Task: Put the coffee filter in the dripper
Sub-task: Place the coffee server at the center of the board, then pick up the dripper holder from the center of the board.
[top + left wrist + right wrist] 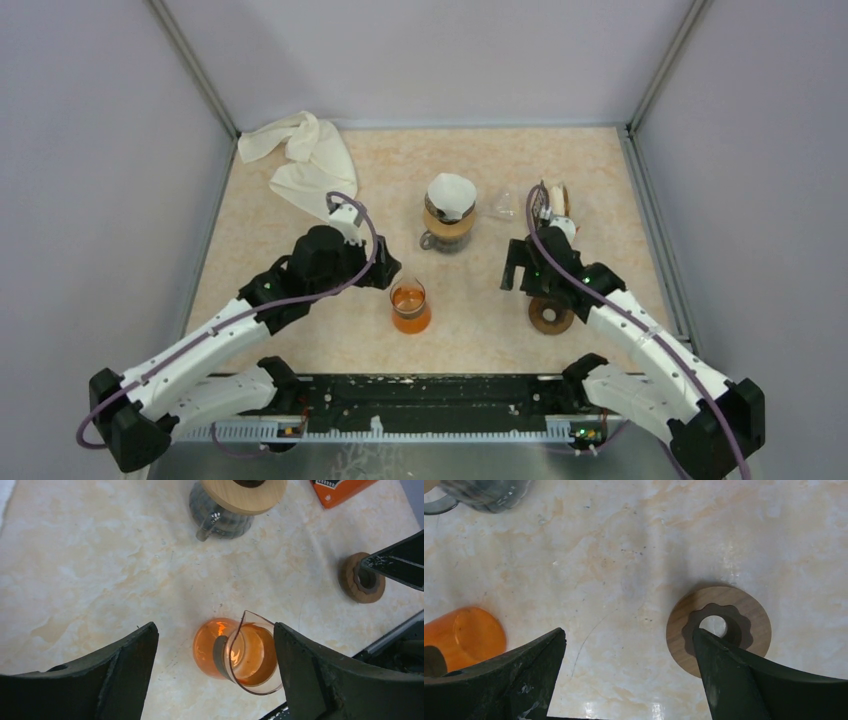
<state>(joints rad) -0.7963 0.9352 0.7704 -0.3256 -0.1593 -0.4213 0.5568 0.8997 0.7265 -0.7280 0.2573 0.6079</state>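
The white coffee filter (451,194) sits in the top of the glass dripper (448,230) at the table's middle back. The dripper's glass body (218,516) and wooden collar (244,494) show at the top of the left wrist view; the filter is cut off there. My left gripper (385,272) is open and empty, well above the table, with a beaker of orange liquid (237,652) between its fingers (330,680). My right gripper (515,267) is open and empty above a wooden ring (719,629). The dripper's glass (484,494) is at the top left of the right wrist view.
The orange beaker (411,307) stands in front of the dripper. The wooden ring (551,316) lies at the right front. A crumpled white cloth (305,160) lies at the back left. An orange packet (340,490) and small items (553,203) lie right of the dripper.
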